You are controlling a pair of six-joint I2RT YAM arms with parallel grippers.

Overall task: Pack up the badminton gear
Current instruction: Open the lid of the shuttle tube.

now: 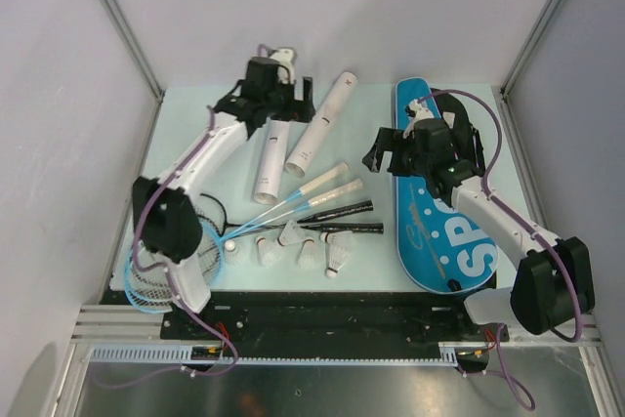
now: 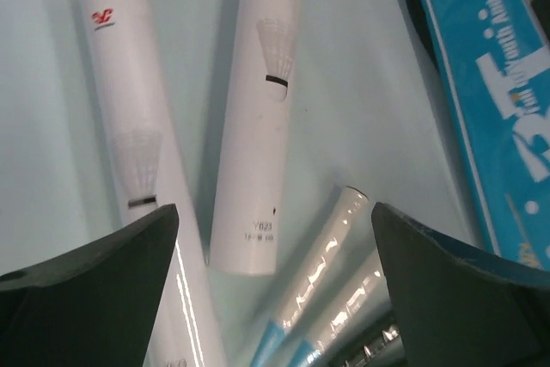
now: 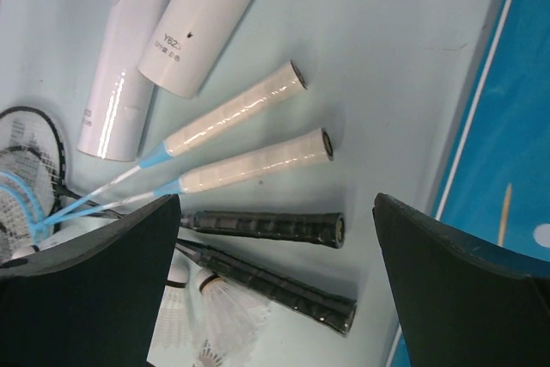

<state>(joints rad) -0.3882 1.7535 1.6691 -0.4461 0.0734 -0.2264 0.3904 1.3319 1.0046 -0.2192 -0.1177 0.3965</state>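
Rackets [image 1: 327, 181] are fanned across the counter [image 1: 371, 104], heads near-left and handles pointing right toward the bag [image 1: 444, 212], which is laid lengthwise along the right edge. The full row of shuttlecocks [image 1: 311, 253] is shown only from above. The left hand [image 2: 271, 210], over the tubes [image 2: 258, 126], and the right hand [image 3: 277, 199] are spread and empty. Bare counter is left between handles and bag.

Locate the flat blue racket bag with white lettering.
Top view: the blue bag with white lettering lies lengthwise on the right side of the table, just right of the black racket handles.
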